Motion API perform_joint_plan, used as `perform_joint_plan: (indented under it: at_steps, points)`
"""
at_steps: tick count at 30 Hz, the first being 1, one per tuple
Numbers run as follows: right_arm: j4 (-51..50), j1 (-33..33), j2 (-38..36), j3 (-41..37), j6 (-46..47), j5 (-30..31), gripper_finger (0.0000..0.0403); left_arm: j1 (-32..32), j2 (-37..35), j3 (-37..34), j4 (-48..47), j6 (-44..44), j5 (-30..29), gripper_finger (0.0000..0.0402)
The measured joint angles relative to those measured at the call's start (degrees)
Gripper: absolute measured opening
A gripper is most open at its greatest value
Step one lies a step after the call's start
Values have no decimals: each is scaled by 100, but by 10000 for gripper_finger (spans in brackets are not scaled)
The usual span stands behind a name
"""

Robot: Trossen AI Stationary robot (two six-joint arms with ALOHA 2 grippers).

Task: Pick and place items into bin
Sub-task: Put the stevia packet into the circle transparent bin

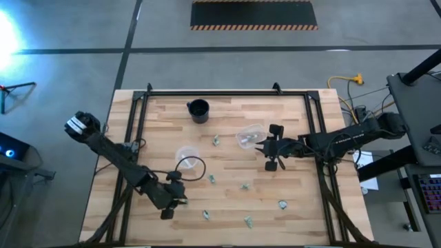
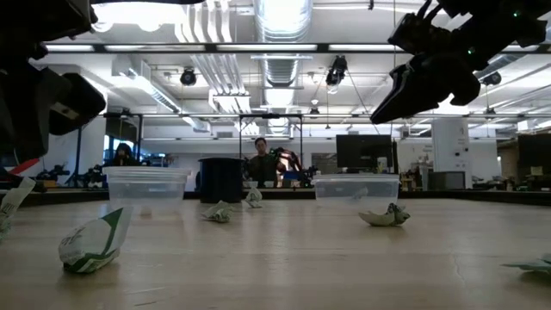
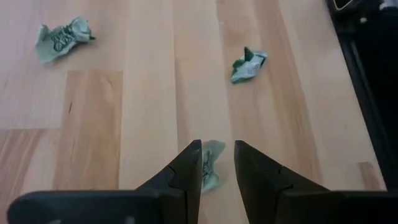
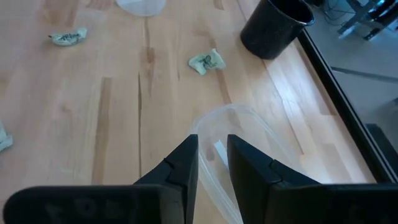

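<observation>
The items are tiny crumpled pale green-and-silvery pieces, several lying flat on the wooden table (image 1: pixel 227 207), such as one item (image 1: pixel 212 179) and another item (image 3: pixel 249 63). My left gripper (image 3: pixel 217 163) is near the table's near-left part, its fingers close together above one item (image 3: pixel 212 163). My right gripper (image 4: pixel 212 152) hangs over the rim of a clear cup (image 4: pixel 249 134) right of centre, above the table in the low view, fingers nearly together with nothing between them. A second clear cup (image 1: pixel 186 156) and a black cup (image 1: pixel 198 110) stand upright. My left gripper has a crumpled item (image 3: pixel 214 155) below its two fingers, coming from above and slanting forward. The piece lies on the table; a thin gap shows between the fingers. My right gripper holds nothing; the pale sliver (image 4: pixel 219 149) lies in the clear cup. The fingers point down over the clear cup's rim (image 4: pixel 205 124) without touching the cup.
Black rails (image 1: pixel 138 117) frame the table's left, far and right sides. A loose black cable loop (image 1: pixel 193 169) lies by the second clear cup. More pieces lie near the near edge (image 1: pixel 248 221) and to the right (image 1: pixel 282 204). People sit far behind the table (image 2: pixel 258 159).
</observation>
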Motion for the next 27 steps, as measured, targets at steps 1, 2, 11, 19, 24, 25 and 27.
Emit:
perform_joint_plan:
  at_steps: [1, 2, 11, 19, 24, 25, 27]
  points:
    - [0, 12, -1, 0, 0, -10, 73, 0, -6, 11, -11, 0, 0, 77]
    - [0, 20, 0, 0, 0, -13, 72, 0, -25, 18, -1, -2, 1, 77]
    - [2, 33, -2, 0, -9, -15, 77, 4, -84, -15, -479, -145, -42, 77]
    - [2, 33, -1, 0, -20, -12, 75, 7, -126, 5, -491, -145, -42, 113]
    - [7, 33, 1, 0, -20, -13, 68, 9, -129, -19, -516, -142, -42, 143]
    - [10, 33, 0, 0, -20, -13, 68, 9, -119, -20, -531, -142, -42, 147]
    - [11, 33, -1, 0, -15, -13, 69, 9, -115, -20, -527, -143, -42, 151]
